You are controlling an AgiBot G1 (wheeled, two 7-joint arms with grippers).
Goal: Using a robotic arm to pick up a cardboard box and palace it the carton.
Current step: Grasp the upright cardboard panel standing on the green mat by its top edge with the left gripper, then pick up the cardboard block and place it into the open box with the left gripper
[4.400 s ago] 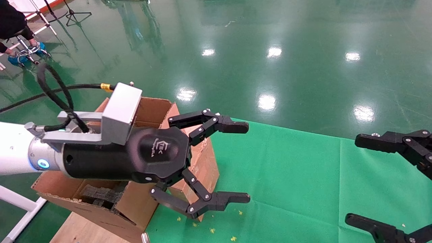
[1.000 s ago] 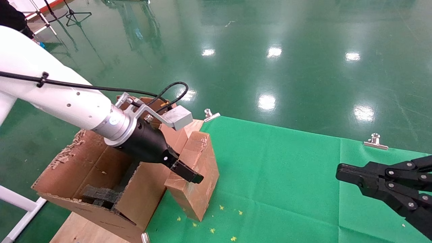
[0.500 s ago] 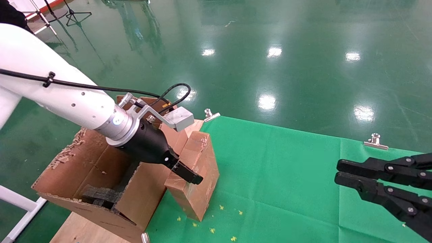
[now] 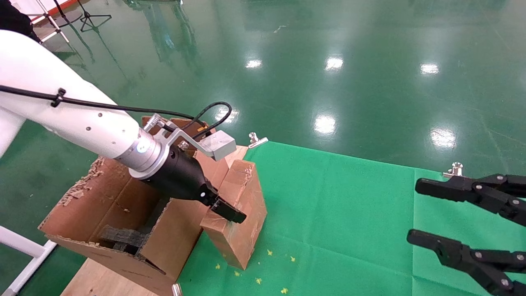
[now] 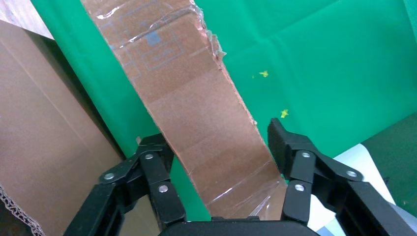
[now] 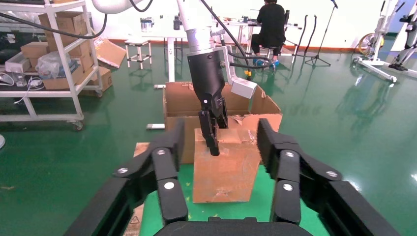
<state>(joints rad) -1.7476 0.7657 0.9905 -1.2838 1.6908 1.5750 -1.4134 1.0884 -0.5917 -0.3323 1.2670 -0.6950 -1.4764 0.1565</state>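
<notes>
The cardboard box (image 4: 246, 193) stands on end on the green cloth, beside the carton (image 4: 164, 246). My left gripper (image 4: 233, 207), on the white arm, reaches down over the box's upper end. In the left wrist view the box (image 5: 196, 98) lies between the fingers of the left gripper (image 5: 216, 147); one pad (image 5: 280, 142) is at its edge and a strip of green shows on the other side. The jaws are open. Black foam (image 4: 121, 238) lies inside the carton. My right gripper (image 4: 413, 211) hovers open and empty at the right, facing the box (image 6: 226, 167).
A green cloth (image 4: 349, 213) is held by metal clips (image 4: 257, 139) (image 4: 456, 170). Yellow scraps (image 4: 259, 280) lie near the box. The carton sits on a wooden board (image 4: 102, 279). Shelves (image 6: 49, 49) and a person (image 6: 273, 24) are beyond on the green floor.
My right gripper has closed from wide apart and is now opening again. My left gripper has swung down from above onto the box's upper end and has barely moved in the last second.
</notes>
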